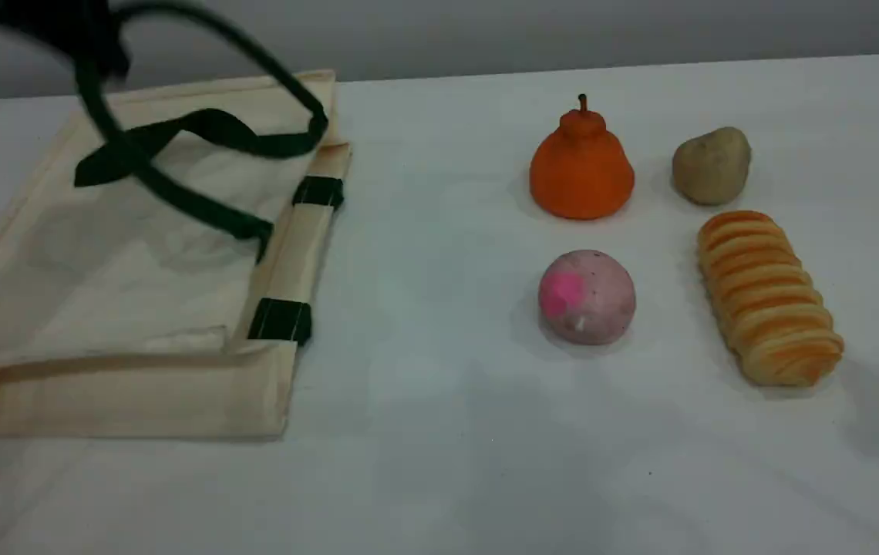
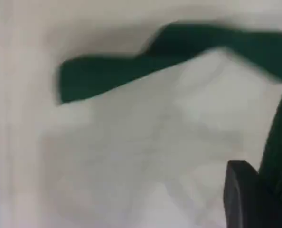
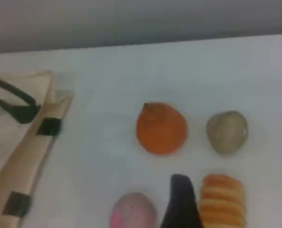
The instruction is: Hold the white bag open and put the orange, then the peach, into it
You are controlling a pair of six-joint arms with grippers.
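In the scene view we see the left gripper (image 1: 62, 35) as a dark blur at the top left corner, clamped on 1 green strap handle (image 1: 254, 58) that arcs up off the white bag (image 1: 100, 262); the bag lies flat on the table (image 1: 439, 432) with its green-tabbed rim facing right. The right gripper does not appear here. Well apart to the right stand the orange (image 1: 581, 166) and, in front of it, the peach (image 1: 587, 297), with a potato (image 1: 712, 165) and a bread loaf (image 1: 769, 297) further right. In the left wrist view, we see 1 dark fingertip (image 2: 248, 197) at the bottom right, pressed against a green strap (image 2: 278, 142) at the right edge, above cream canvas crossed by the other strap; no fruit shows here. In the right wrist view, the right gripper's 1 visible fingertip (image 3: 181, 204) hangs free, touching nothing, its jaws spread wide, between the peach (image 3: 134, 211) and the loaf (image 3: 221, 199), with the orange (image 3: 161, 128) beyond it and the bag's rim (image 3: 34, 137) far left.
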